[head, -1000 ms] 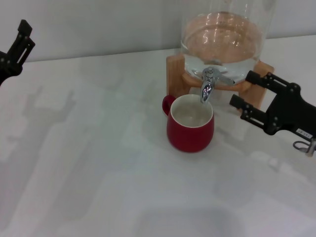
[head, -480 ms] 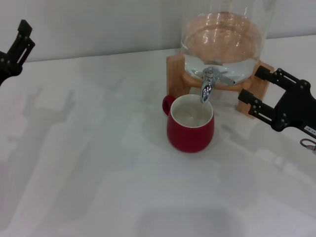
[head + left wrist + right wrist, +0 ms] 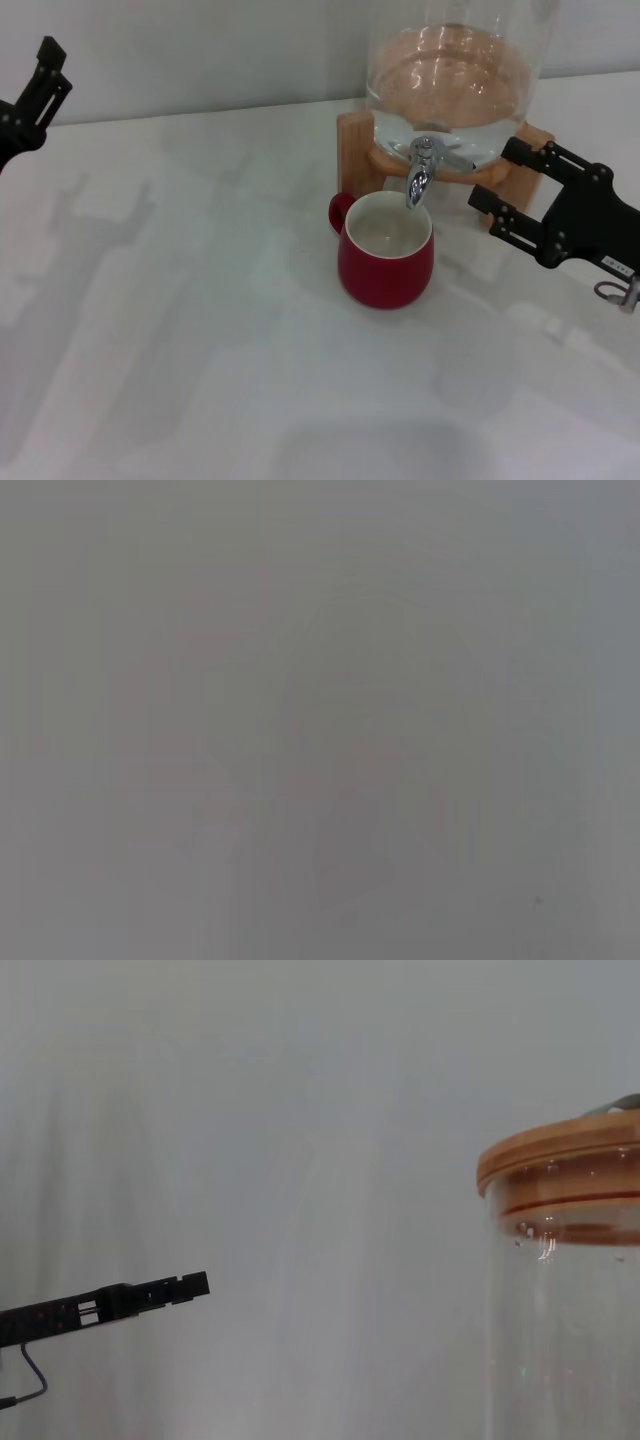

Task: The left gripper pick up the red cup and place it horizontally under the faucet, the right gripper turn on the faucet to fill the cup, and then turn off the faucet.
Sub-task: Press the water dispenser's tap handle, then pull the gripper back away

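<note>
Since half a second ago the right gripper (image 3: 495, 182) has slid back toward the dispenser, its prongs lower and nearer the faucet than they were, roughly where they stood a second ago. Its two flat black prongs stand spread wide, holding nothing, at about three o'clock from the faucet (image 3: 420, 172); the upper prong lies across the wooden stand (image 3: 352, 150), the lower one just in front of it, and neither tip touches the chrome lever. A small metal ring hangs from the gripper's body near the view's right edge.

Nothing else has shifted. The red cup (image 3: 386, 252) sits upright on the white table (image 3: 180, 330), directly beneath the spout, at six o'clock from the faucet, its loop handle pointing to about ten o'clock. Its white inside shows no liquid. Behind it the glass dispenser (image 3: 455, 75) holds clear water; the right wrist view shows its wooden lid (image 3: 560, 1160).

The left gripper (image 3: 32, 95) hangs parked at the far left edge, at about nine o'clock from the cup and well apart from it. Its fingers are spread wide. The left wrist view is a featureless grey.
</note>
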You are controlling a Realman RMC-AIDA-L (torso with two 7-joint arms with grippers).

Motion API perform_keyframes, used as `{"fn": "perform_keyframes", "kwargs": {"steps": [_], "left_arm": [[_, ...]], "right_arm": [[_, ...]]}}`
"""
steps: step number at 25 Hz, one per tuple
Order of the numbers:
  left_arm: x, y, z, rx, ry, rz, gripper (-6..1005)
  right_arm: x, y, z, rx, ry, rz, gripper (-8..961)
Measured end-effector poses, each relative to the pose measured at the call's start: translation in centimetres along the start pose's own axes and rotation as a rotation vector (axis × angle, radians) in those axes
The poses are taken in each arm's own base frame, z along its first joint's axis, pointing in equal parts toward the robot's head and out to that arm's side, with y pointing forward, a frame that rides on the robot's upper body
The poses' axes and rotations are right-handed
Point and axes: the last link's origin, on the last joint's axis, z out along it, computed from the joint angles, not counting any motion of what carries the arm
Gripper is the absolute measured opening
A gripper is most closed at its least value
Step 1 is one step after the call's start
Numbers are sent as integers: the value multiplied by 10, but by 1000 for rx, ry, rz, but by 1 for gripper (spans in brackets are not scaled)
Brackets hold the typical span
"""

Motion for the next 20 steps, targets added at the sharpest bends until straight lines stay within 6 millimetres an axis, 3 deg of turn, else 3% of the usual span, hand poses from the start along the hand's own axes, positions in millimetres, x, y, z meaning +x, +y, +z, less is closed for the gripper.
{"fn": "perform_keyframes", "kwargs": {"steps": [20], "left_arm": [[0, 0, 0, -2, -1, 0, 890]], "right_arm": [[3, 0, 12, -1, 6, -20, 674]]}}
